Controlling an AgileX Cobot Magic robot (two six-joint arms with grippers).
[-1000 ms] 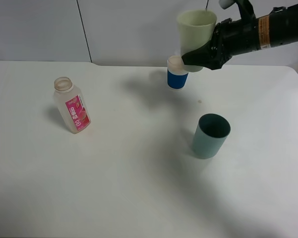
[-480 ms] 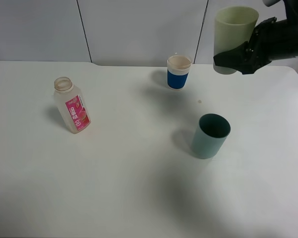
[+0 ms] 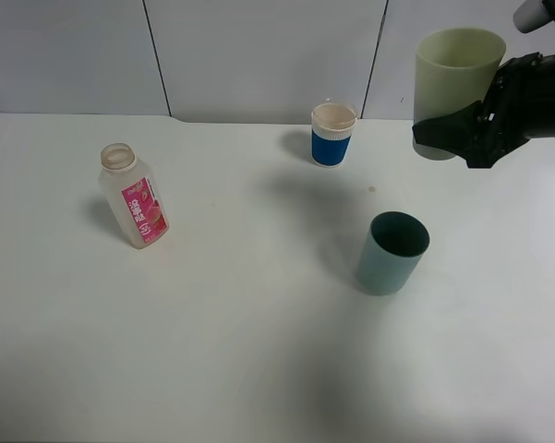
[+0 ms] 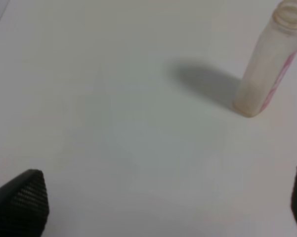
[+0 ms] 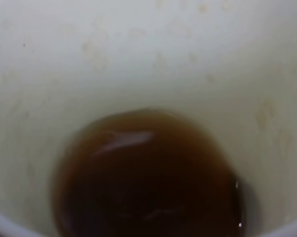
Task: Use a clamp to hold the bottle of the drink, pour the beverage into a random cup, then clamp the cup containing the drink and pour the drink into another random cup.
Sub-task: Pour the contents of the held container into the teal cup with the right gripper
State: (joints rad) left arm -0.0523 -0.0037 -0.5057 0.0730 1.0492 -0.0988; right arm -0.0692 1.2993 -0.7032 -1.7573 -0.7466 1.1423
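Observation:
My right gripper (image 3: 445, 130) is shut on the pale yellow-green cup (image 3: 454, 74) and holds it upright in the air at the far right, above and behind the dark teal cup (image 3: 392, 252). The right wrist view looks down into the yellow-green cup (image 5: 148, 54), where dark brown beverage (image 5: 148, 177) covers the bottom. The uncapped bottle (image 3: 132, 197) with a pink label stands at the left and looks empty. It also shows in the left wrist view (image 4: 267, 69), well away from my left gripper (image 4: 160, 205), which is open with nothing between its fingers.
A blue cup with a white rim (image 3: 332, 135) stands at the back of the white table (image 3: 240, 323), left of the raised cup. The table's far edge meets a pale wall.
My right gripper has carried the yellow-green cup to the right, from over the blue cup to a spot behind the teal cup. The bottle and the other cups have not moved.

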